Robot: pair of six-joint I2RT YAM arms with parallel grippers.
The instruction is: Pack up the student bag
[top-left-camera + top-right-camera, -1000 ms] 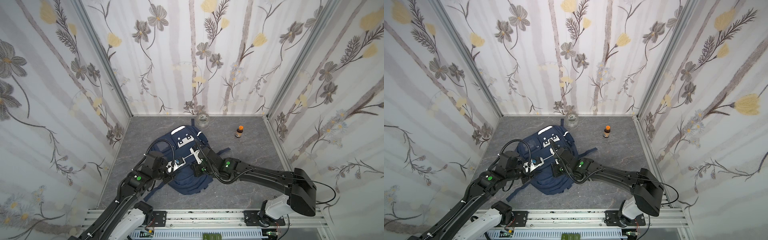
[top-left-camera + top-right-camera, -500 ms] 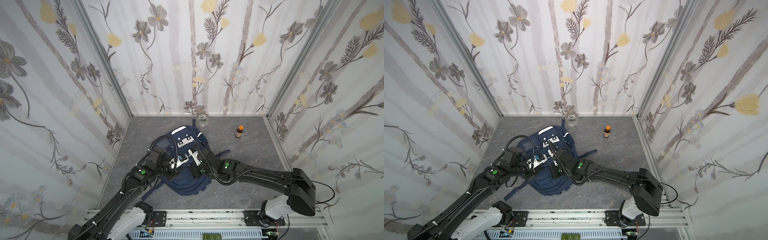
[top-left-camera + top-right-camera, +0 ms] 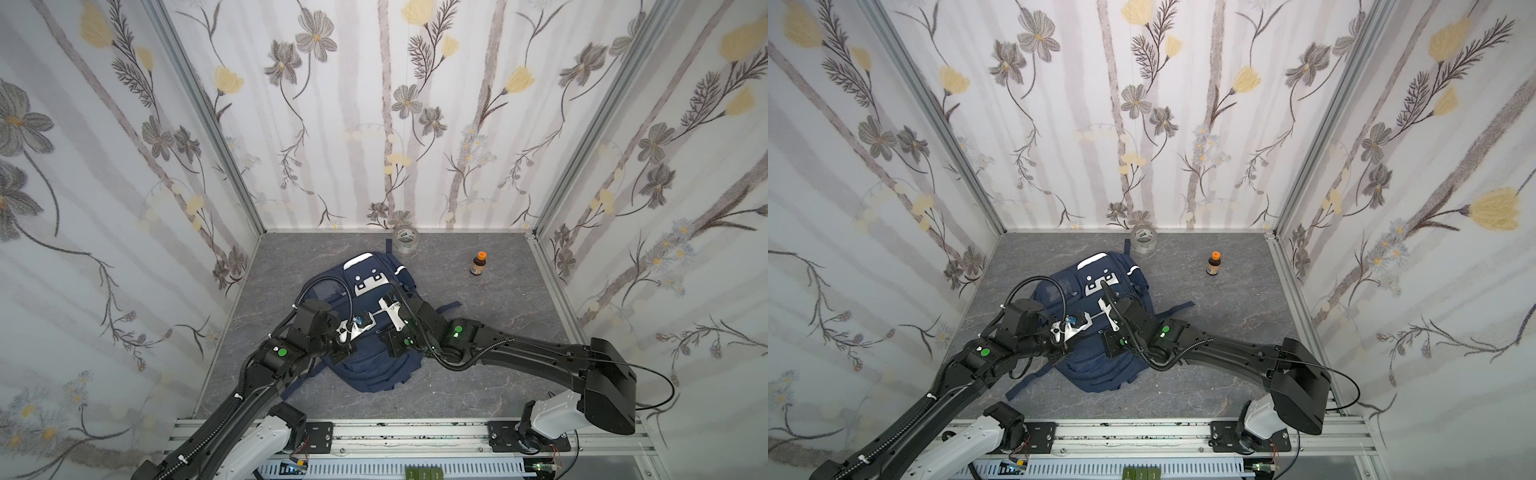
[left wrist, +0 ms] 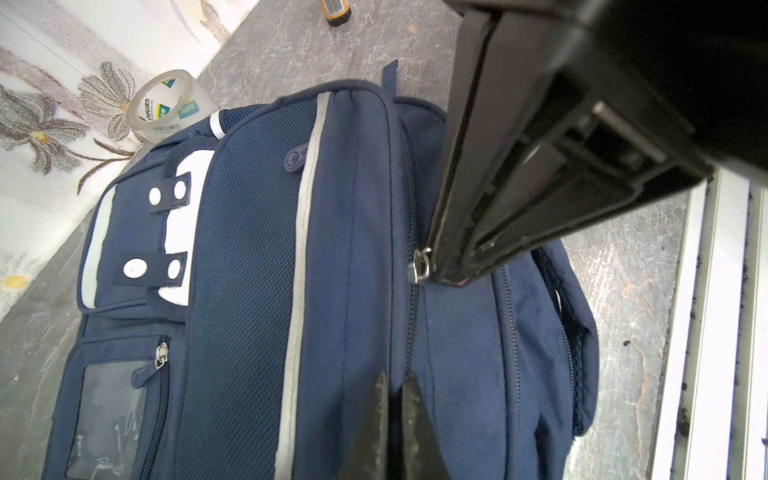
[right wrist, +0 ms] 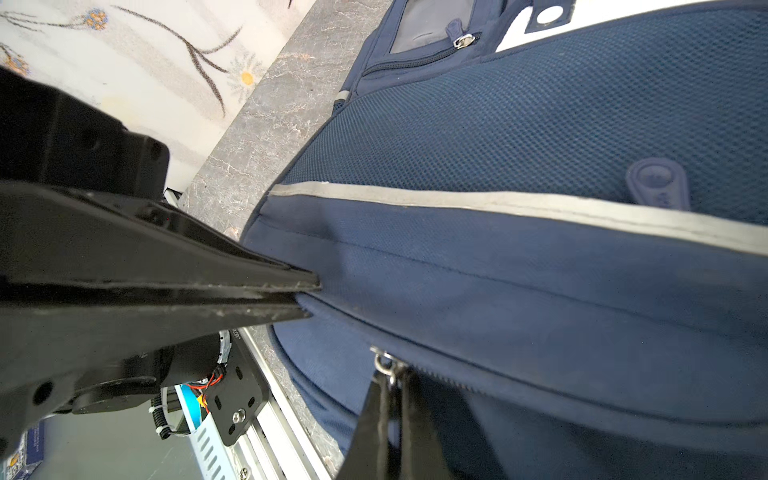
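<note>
Right tool (image 5: 390, 384) clamps the metal zipper pull (image 5: 384, 365), plain only in the wrist views. Left tool (image 5: 308, 293) pinches woven navy fabric of the student bag (image 5: 540, 270).

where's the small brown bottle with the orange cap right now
In both top views the bottle stands upright on the grey floor at the back right, right of the tape roll and beyond the student bag, touching neither.
</note>
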